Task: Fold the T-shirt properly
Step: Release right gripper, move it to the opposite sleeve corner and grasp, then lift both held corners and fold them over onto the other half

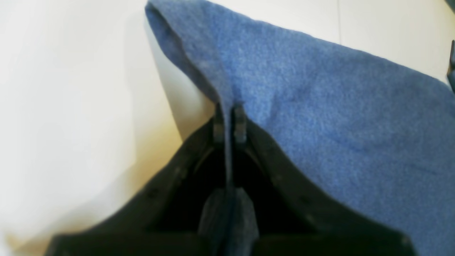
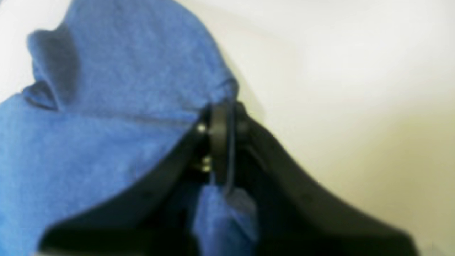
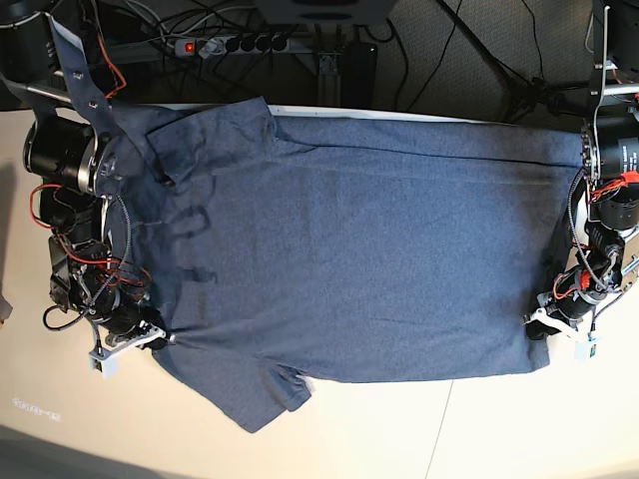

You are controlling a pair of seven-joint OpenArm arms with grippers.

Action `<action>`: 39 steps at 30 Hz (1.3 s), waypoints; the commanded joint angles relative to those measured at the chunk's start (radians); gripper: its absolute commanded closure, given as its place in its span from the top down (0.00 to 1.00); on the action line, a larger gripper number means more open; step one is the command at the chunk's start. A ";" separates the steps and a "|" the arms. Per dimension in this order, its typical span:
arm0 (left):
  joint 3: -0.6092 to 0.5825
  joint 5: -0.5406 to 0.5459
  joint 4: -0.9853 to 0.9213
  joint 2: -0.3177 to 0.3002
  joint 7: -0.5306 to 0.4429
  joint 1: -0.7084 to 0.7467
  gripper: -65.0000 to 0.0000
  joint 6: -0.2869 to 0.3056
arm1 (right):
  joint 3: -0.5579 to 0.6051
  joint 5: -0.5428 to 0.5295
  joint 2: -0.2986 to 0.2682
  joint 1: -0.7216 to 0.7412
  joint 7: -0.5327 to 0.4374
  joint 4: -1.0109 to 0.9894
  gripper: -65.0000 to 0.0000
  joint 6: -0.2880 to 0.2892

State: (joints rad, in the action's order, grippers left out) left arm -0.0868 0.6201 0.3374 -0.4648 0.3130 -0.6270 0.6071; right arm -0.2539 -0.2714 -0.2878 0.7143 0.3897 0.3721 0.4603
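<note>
A heathered blue-grey colour is shown by the T-shirt [image 3: 379, 249] in the base view, where no lettering is seen on the upturned side. In both wrist views the same fabric is rendered a brighter, flecked blue. The table [image 3: 449, 429] is coloured off-white to pale cream. The left gripper [image 1: 229, 122] and right gripper [image 2: 224, 128] are finished in black. Red and black wires [image 3: 100, 269] are seen along the arms, and a red switch glows on the black power strip [image 3: 235, 44].
</note>
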 commanded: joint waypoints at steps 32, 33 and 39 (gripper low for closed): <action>0.000 0.414 0.010 -0.117 0.374 -0.089 0.00 0.091 | 0.095 -0.246 -0.117 -0.283 0.135 0.589 0.00 0.131; 0.000 0.429 0.010 -0.121 0.382 -0.079 0.00 0.091 | 0.095 -0.251 -0.122 -0.301 0.136 0.610 0.00 0.131; 0.000 0.468 0.042 -0.153 0.388 -0.017 0.00 0.091 | 0.095 -0.280 -0.165 -0.397 0.142 0.694 0.00 0.131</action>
State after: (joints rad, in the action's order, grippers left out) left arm -0.0906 1.0698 0.3634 -0.5907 0.7235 -0.6117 0.6746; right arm -0.1509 -0.5442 -0.4271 0.2920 0.5537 1.0477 0.4919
